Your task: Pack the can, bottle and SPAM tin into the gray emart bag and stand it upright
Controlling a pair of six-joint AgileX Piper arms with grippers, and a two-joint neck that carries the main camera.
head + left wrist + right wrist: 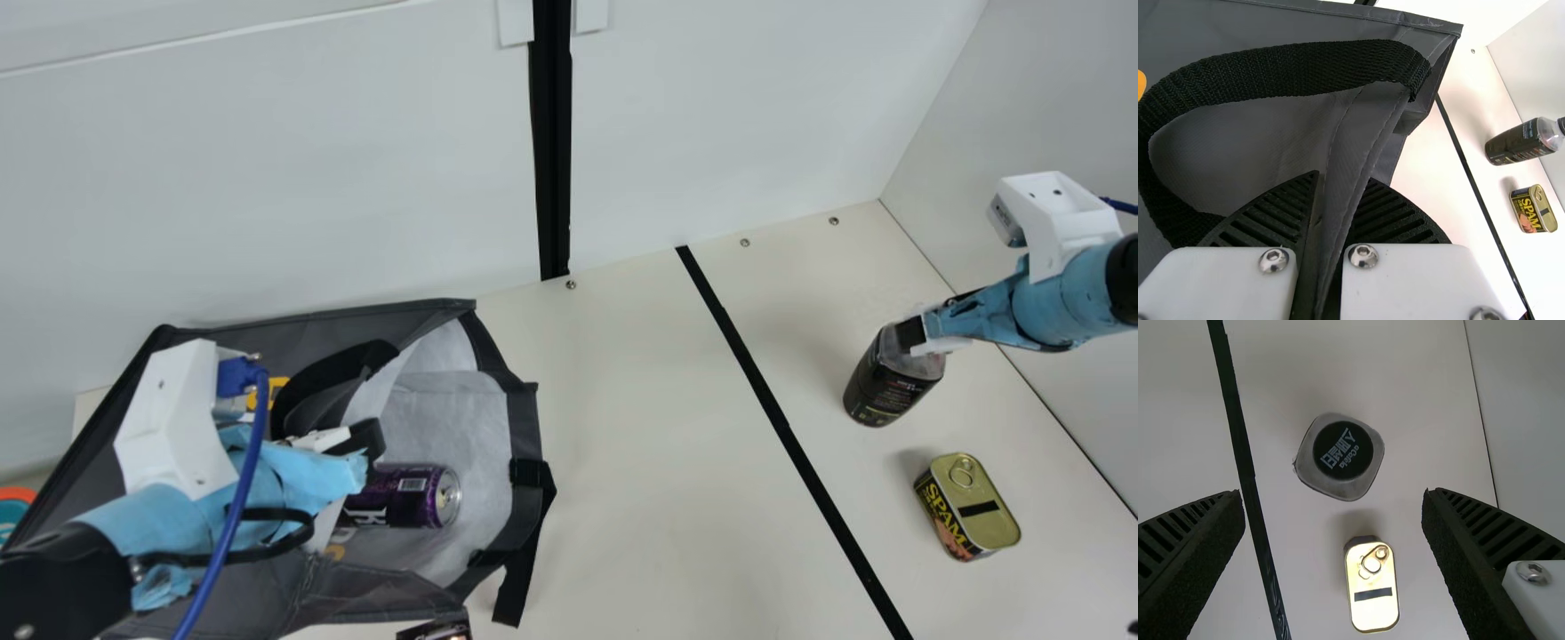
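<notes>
gripping the bag's edge is the left tool, the bottle near the spread right tool.

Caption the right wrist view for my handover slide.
Right claw open over the standing bottle, with the SPAM tin, ring-pull lid up, nearby on the cream table.

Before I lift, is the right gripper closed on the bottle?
No, the right gripper stands open, table showing between each finger and the bottle.

Can in bag, bottle right
</notes>
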